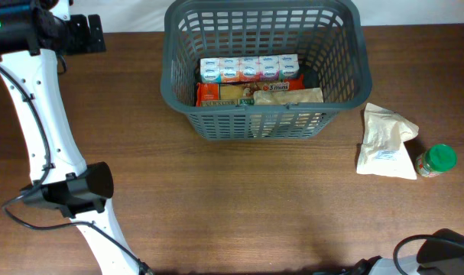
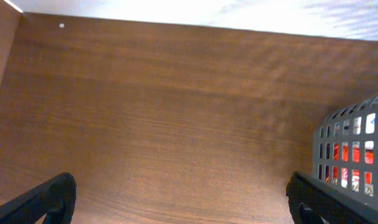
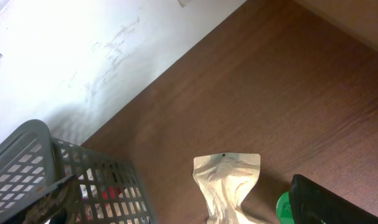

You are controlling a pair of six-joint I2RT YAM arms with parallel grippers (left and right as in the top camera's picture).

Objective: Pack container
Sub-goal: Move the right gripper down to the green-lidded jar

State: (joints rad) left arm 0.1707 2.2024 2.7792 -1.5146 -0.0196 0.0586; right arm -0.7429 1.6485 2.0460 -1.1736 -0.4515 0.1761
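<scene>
The dark grey basket [image 1: 264, 122] stands at the back middle of the table. In it lie a row of small white cartons [image 1: 249, 69], a red-orange packet [image 1: 216, 93] and a tan pouch [image 1: 289, 96]. A cream pouch [image 1: 384, 141] and a green-lidded jar [image 1: 436, 160] lie on the table to the right of the basket. My left gripper [image 2: 189, 205] is open and empty over bare table, with the basket [image 2: 357, 149] to its right. My right gripper [image 3: 195, 211] is open outside the overhead view, its camera showing the cream pouch [image 3: 229, 180], with the jar [image 3: 283, 208] beside its right finger.
The left arm [image 1: 40, 114] runs along the table's left side, its end at the back left corner [image 1: 82, 34]. The right arm's base [image 1: 442, 248] is at the front right. A white wall [image 3: 83, 56] lies behind the table's back edge.
</scene>
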